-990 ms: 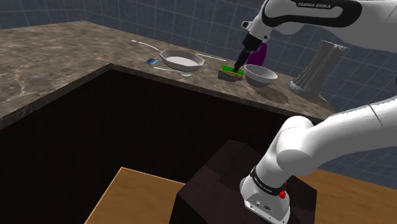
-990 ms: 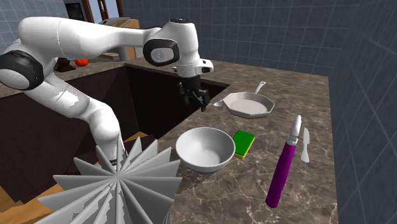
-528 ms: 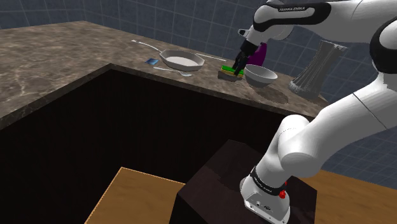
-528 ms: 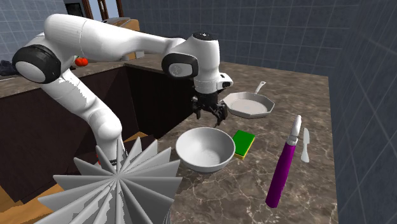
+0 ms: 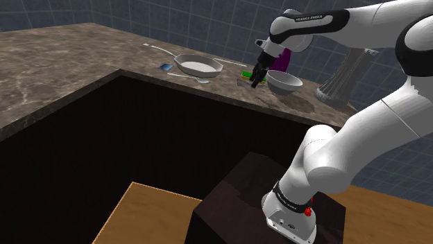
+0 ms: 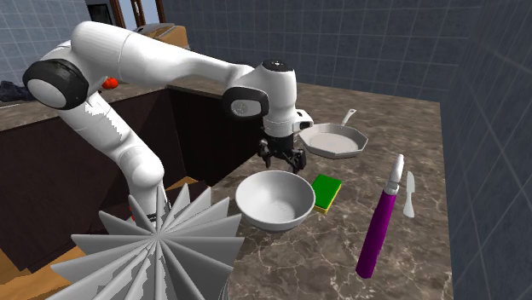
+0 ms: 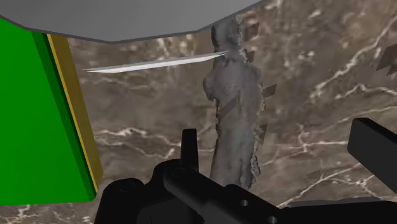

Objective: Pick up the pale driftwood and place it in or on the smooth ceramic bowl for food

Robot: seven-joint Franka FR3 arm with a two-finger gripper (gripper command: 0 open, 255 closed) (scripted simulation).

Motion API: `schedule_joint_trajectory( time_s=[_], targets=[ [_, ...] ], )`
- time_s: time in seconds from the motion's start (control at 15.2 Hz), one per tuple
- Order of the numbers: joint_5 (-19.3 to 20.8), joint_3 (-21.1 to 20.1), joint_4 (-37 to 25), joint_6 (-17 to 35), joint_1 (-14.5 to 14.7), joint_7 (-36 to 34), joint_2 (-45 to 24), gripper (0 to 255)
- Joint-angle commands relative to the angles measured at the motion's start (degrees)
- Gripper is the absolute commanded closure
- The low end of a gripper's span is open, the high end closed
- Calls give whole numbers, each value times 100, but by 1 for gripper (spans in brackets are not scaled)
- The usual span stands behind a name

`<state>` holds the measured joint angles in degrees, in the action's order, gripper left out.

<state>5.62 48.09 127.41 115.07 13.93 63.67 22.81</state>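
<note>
Wrist view looks down on the marble counter, where the driftwood, a pale grey rough stick, lies flat below the gripper. The gripper's two fingers stand wide apart and hold nothing. If the line from finger to finger is taken as 9 to 3 o'clock, the long axis of the wood runs nearly 12 to 6. It therefore crosses the jaws squarely, which suits a pinch over its narrow width. The stick is not centred, however. It sits close to the finger on the side of the green sponge and well apart from the other finger. I judge that the hand must shift a little toward the sponge before it goes down. In the second exterior view the bowl lies at about 6 o'clock from the gripper, just beside it.
</note>
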Motion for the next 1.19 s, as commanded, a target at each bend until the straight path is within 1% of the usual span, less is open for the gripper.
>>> schedule_joint_trajectory(
  time_s=[0.0,0.33,0.4,0.99,1.06,1.12],
  targets=[
    [-8,17,22,39,7,13,-17,0],
    [-8,16,22,38,7,13,-17,0],
    [-8,16,22,38,7,13,-17,255],
    [-8,16,22,38,7,13,-17,255],
    [-8,16,22,38,7,13,-17,0],
    [122,-138,-293,-170,39,-246,-300,0]
  ],
)
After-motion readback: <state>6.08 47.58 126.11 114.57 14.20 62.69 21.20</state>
